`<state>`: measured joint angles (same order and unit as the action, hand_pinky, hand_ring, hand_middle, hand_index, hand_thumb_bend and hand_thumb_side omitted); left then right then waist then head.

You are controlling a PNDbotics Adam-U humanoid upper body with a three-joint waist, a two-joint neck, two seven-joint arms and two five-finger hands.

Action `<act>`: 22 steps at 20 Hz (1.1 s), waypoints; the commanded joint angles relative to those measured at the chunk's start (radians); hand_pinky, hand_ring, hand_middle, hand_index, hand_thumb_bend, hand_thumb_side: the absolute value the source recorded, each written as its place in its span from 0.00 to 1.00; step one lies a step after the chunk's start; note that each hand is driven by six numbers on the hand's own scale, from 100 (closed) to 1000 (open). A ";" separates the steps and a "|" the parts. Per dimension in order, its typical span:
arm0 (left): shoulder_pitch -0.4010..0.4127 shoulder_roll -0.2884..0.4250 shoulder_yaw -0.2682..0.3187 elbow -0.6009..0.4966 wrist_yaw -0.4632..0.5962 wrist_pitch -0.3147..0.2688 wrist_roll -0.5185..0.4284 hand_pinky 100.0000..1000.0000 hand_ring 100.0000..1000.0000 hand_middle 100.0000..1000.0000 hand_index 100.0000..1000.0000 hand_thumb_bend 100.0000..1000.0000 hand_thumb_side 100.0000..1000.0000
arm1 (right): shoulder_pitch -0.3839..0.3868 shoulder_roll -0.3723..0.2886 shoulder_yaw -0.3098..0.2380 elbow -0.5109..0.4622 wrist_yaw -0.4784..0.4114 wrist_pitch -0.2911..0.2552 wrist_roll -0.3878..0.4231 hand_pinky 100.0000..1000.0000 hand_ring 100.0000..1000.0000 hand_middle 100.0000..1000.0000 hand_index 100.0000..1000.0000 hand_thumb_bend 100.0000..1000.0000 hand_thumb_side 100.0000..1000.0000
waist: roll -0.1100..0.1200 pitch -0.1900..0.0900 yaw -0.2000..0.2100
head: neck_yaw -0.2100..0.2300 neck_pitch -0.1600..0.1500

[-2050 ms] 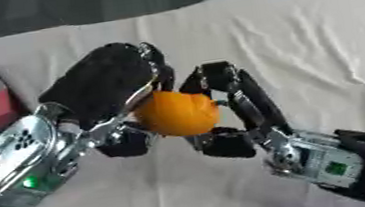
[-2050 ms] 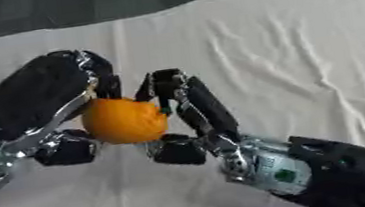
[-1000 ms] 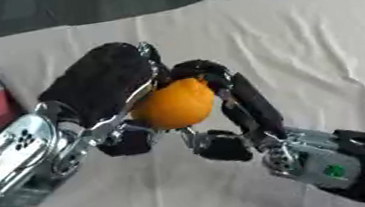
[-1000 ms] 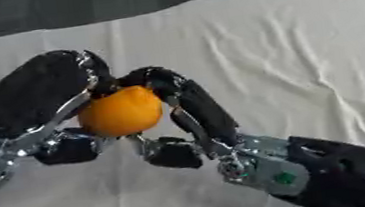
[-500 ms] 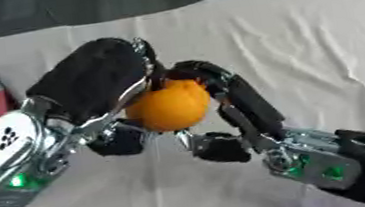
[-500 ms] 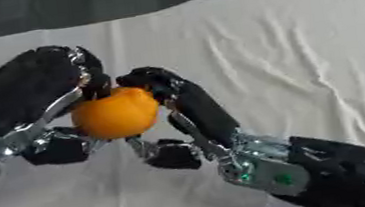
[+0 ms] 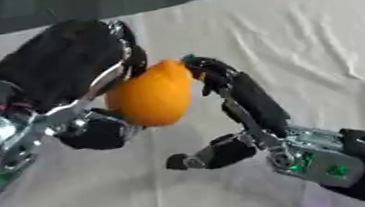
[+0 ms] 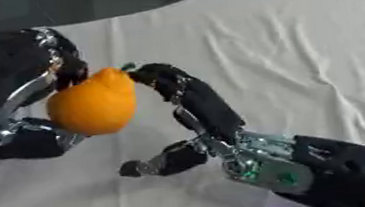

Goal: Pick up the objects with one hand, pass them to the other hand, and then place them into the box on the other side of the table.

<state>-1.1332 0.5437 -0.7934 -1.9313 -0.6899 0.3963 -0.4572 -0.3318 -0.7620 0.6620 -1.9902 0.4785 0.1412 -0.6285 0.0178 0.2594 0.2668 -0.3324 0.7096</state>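
- Left eye view: the orange fruit [image 7: 149, 95] sits above the white tablecloth [image 7: 300, 34], held in the left hand [image 7: 69, 85], whose fingers and thumb are curled round its left side and underside.
- The right hand [image 7: 243, 102] stands just to the right of the fruit, fingers curved and pointing up and left, towards the fruit; only the fingertips [image 7: 201, 67] look to touch the fruit's upper right edge, and its thumb [image 7: 206, 157] sticks out below, well clear of the fruit. So this hand is wide and holds nothing.
- Step, as I judge it: the hand-over between the two hands, with the grip now on the left side and the right hand's hold gone or nearly gone.
- Next move, as I judge it: the right hand needs to draw back to its own side without brushing the fruit, then the left hand carries the fruit out to the left, where the box should be. No box shows clearly in either view, so its place cannot be told.
- The fruit is not quite round: its long axis runs from a blunt tip at the upper right, next to the right hand's fingertips, down to a fuller lower end by the left hand's thumb. It leans a little from upright.
- Risk: the left hand's hold covers only one side, so a knock from the retreating right fingers could roll the fruit out.
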 commanded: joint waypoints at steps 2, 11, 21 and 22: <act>0.002 0.077 0.064 -0.046 0.013 0.037 -0.014 0.67 0.47 0.26 0.36 0.27 0.07 | 0.006 -0.024 -0.016 -0.010 0.005 0.020 -0.014 0.40 0.86 0.77 0.86 0.74 0.36 | 0.013 -0.008 0.003 | 0.006 0.000; 0.051 0.150 0.130 -0.068 0.036 0.077 0.028 0.68 0.47 0.25 0.35 0.26 0.05 | 0.029 -0.019 -0.015 -0.010 -0.044 0.069 -0.053 0.33 0.79 0.70 0.79 0.60 0.32 | 0.010 -0.005 0.003 | 0.024 -0.004; 0.101 0.217 0.222 -0.069 0.055 0.106 0.117 0.68 0.46 0.25 0.34 0.25 0.02 | 0.063 -0.005 0.003 -0.010 -0.194 0.114 -0.117 0.28 0.77 0.68 0.76 0.51 0.25 | 0.006 -0.001 0.003 | 0.054 -0.017; 0.108 0.226 0.234 -0.069 0.057 0.112 0.122 0.68 0.46 0.25 0.34 0.25 0.02 | 0.064 -0.005 0.002 -0.010 -0.206 0.112 -0.120 0.28 0.77 0.68 0.76 0.51 0.25 | 0.006 0.000 0.003 | 0.059 -0.018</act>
<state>-1.0141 0.7327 -0.5927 -1.9871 -0.6393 0.5030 -0.3479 -0.2631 -0.7584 0.6691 -1.9902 0.2920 0.2532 -0.7390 0.0178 0.2594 0.2697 -0.2806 0.7022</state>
